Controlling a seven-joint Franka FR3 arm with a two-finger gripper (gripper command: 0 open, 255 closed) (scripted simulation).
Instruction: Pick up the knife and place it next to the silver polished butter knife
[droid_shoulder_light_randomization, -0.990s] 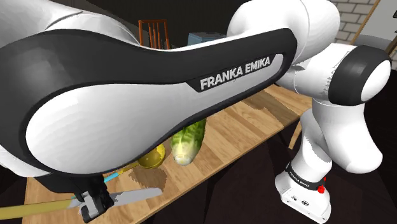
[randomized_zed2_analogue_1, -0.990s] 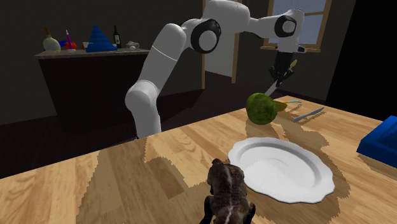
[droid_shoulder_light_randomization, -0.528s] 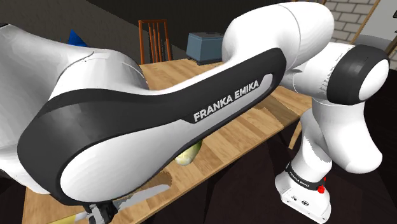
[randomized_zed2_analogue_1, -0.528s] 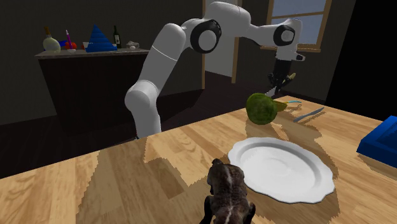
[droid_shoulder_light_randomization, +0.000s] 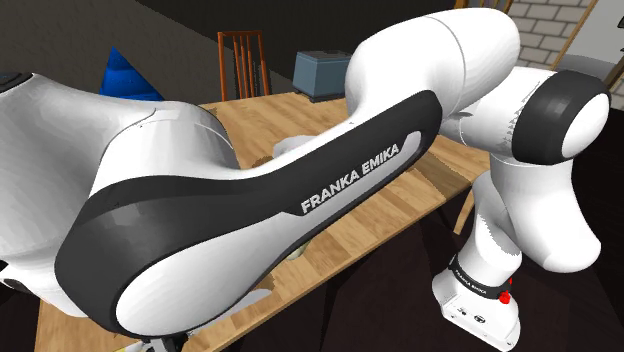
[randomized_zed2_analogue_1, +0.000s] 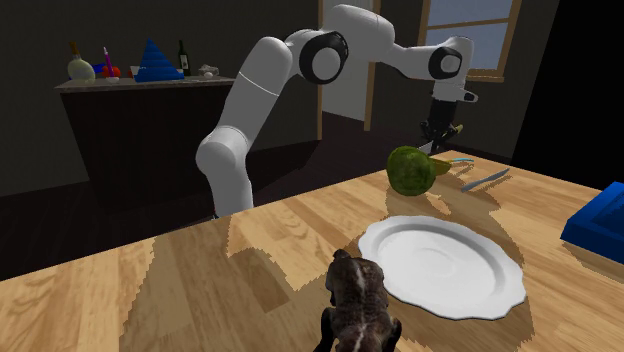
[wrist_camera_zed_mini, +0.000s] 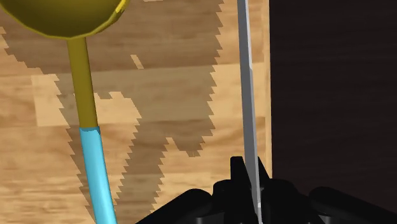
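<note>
— Largest item?
— White arm (randomized_zed2_analogue_1: 270, 70), dark joints. It reaches over the far end of the wooden bench (randomized_zed2_analogue_1: 200, 270), wrist bent down near the green lettuce head (randomized_zed2_analogue_1: 410, 170). The lettuce is my reference mark.

— What else is on the bench?
— White plate (randomized_zed2_analogue_1: 440, 265), nearer the second exterior camera than the lettuce, close to it but not touching. Blue box (randomized_zed2_analogue_1: 598, 225), well off from the lettuce at that view's right edge. Dark brown lumpy figure (randomized_zed2_analogue_1: 358, 305), nearer the camera than the plate, well apart from the lettuce.

— The hand?
— Black hand (randomized_zed2_analogue_1: 440, 135) hangs above the lettuce, a little toward the second exterior view's right. Its fingers (wrist_camera_zed_mini: 236, 172) are clamped on the knife (wrist_camera_zed_mini: 247, 95). In the wrist view the thin grey blade runs straight out from between them over the wood, close along the bench edge. Cannot tell whether the tip touches the bench.

— The other knife?
— Silver butter knife (randomized_zed2_analogue_1: 486, 180) lies flat on the bench, beyond the lettuce toward that view's right, apart from the held knife.

— Anything smaller?
— Ladle (wrist_camera_zed_mini: 86, 108) with yellow bowl, yellow stem and blue grip. It lies flat on the wood between lettuce and butter knife, alongside the held blade.
</note>
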